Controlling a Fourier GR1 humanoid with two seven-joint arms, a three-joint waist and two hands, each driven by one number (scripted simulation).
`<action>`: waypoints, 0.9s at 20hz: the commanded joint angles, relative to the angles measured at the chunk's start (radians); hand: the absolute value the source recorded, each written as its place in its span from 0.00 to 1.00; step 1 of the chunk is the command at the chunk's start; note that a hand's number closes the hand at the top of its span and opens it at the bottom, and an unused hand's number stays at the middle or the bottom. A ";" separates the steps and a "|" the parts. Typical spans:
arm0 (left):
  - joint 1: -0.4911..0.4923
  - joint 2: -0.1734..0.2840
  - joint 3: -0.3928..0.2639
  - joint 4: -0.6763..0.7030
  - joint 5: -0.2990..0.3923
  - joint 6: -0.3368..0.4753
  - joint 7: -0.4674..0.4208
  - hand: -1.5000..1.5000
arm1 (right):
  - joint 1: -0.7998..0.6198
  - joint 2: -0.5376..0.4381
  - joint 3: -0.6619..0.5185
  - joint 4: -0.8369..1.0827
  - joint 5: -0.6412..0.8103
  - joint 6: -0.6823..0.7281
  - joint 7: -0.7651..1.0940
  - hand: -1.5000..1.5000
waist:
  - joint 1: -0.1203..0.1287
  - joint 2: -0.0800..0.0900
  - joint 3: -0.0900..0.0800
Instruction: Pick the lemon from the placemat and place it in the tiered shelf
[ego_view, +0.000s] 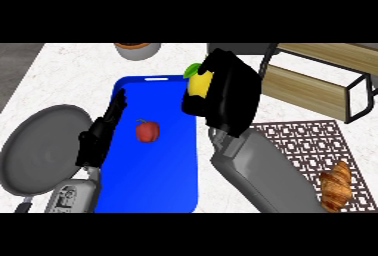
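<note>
1. Nearest, a croissant (336, 186) lies on a brown lattice placemat (295, 142) at the right; a grey pan (44, 150) sits at the left.
2. On the white marbled counter (74, 75), a blue tray (159, 165) carries a red pepper (147, 131). The left hand (100, 135) rests at its left edge, fingers straight.
3. The right hand (229, 95) is curled round the lemon (198, 82), held above the tray's far right corner.
4. Farther right stands the wooden tiered shelf (317, 85); a grey pot (137, 49) sits at the far edge.

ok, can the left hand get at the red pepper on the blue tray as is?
Probably yes. The left hand hangs open over the blue tray's left edge, and nothing stands between it and the red pepper. The right hand holds the lemon further up.
</note>
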 joint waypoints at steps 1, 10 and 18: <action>0.010 -0.013 -0.021 -0.048 -0.005 0.002 0.032 0.50 | -0.097 0.009 -0.078 -0.001 0.118 0.089 0.225 1.00 | -0.005 -0.002 0.001; 0.004 0.004 0.007 -0.033 0.012 -0.009 0.022 0.50 | -0.226 -0.011 -0.244 -0.037 0.267 0.296 0.175 1.00 | -0.012 0.000 0.001; 0.023 0.015 0.023 0.002 0.028 -0.032 -0.031 0.50 | -0.299 -0.019 -0.375 -0.036 0.353 0.330 0.107 1.00 | -0.006 0.004 0.001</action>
